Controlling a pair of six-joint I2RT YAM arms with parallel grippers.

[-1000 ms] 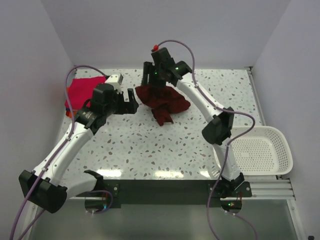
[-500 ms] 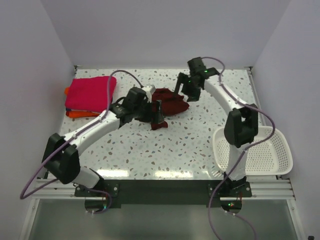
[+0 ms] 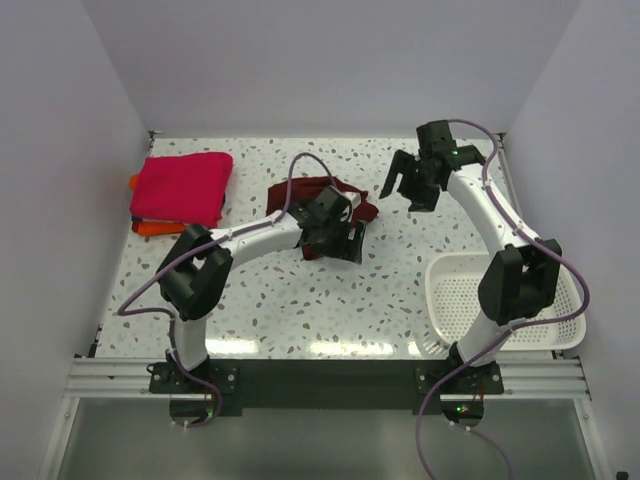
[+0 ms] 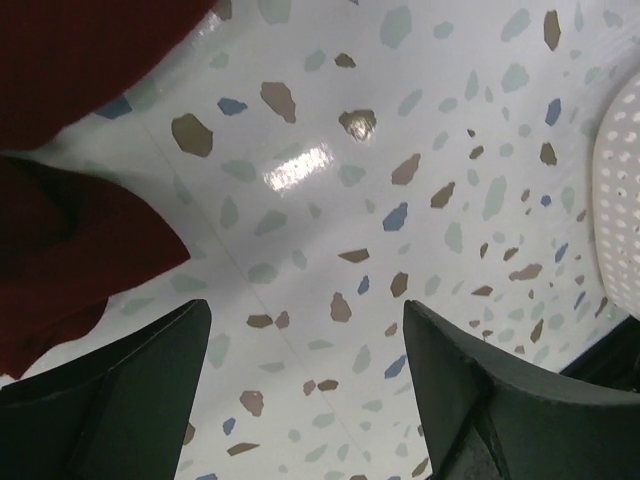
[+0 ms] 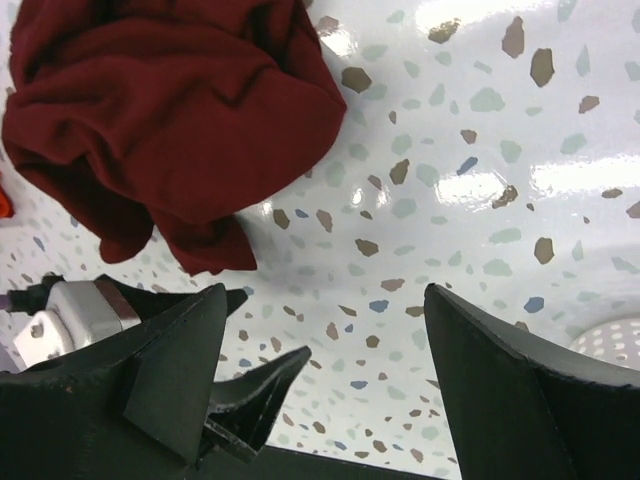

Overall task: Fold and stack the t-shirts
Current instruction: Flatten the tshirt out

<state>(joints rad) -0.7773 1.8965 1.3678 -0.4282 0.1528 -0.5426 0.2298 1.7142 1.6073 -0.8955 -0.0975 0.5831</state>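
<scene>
The dark maroon t-shirt point(image 3: 322, 190) lies crumpled at the table's back middle, partly under my left arm. My left gripper point(image 3: 334, 250) hangs open just in front of it. In the left wrist view the maroon t-shirt point(image 4: 70, 250) sits beside the left finger, and only bare table shows between the fingers point(image 4: 150, 390). My right gripper point(image 3: 403, 192) is open to the right of the shirt, apart from it. From the right wrist, the maroon t-shirt point(image 5: 170, 110) lies beyond the empty gripper point(image 5: 325, 300). A folded magenta-pink t-shirt point(image 3: 182, 187) rests on an orange t-shirt point(image 3: 150, 228) at back left.
A white slotted basket point(image 3: 548, 268) stands at the right front, behind my right arm's elbow; its rim point(image 4: 620, 190) shows in the left wrist view. White walls close in the table on the left, back and right. My left gripper's finger point(image 5: 255, 385) shows in the right wrist view.
The right gripper has let go of the maroon shirt and moved right, away from it. The left arm has swung right, across the shirt's front to its near right side.
</scene>
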